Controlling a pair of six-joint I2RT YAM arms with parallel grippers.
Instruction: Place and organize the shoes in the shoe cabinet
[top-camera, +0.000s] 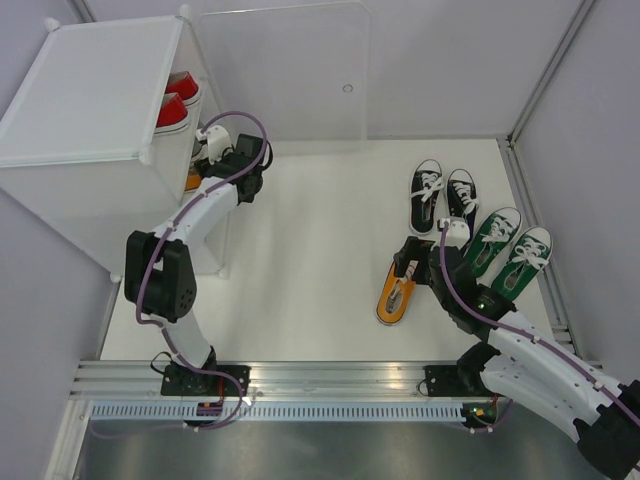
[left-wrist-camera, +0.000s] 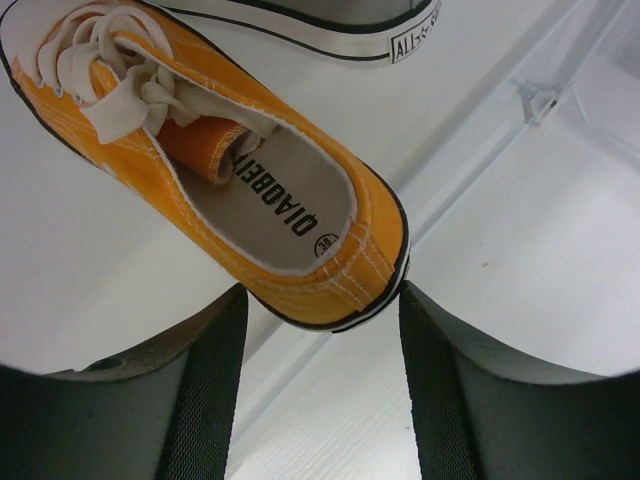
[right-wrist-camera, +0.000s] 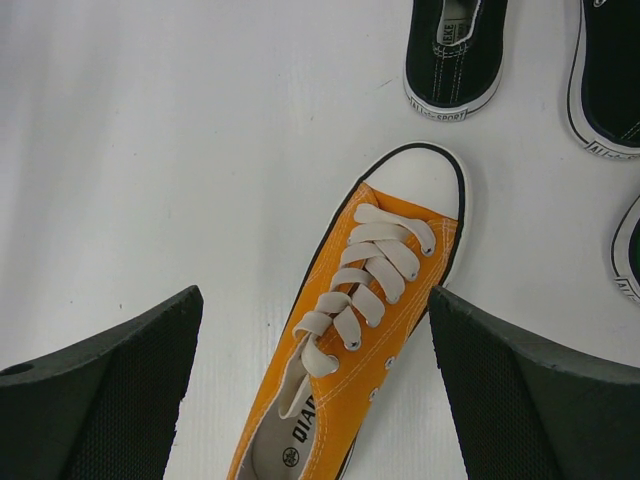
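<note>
Here's the left arm (top-camera: 200, 215): glossy white shell links, chunky black joint housings, and a thin purple cable (top-camera: 240, 113) looping along it down to a black base (top-camera: 205, 378). The right arm (top-camera: 545, 365) is the same build, with white shells, black joints, its own purple lead (top-camera: 441, 262) and a small white block (top-camera: 453, 232) at the wrist. Up close, the left gripper (left-wrist-camera: 322, 300) shows broad matte black fingers (left-wrist-camera: 150, 400) with finely ribbed inner faces. The right gripper (right-wrist-camera: 315, 300) wears dark fingers (right-wrist-camera: 540, 390) with a grainy, woven-looking texture.

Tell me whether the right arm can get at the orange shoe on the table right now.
Probably yes: the right gripper hangs open over the orange shoe, a finger on each side, nothing between. The black shoes lie clear beyond its toe.
</note>
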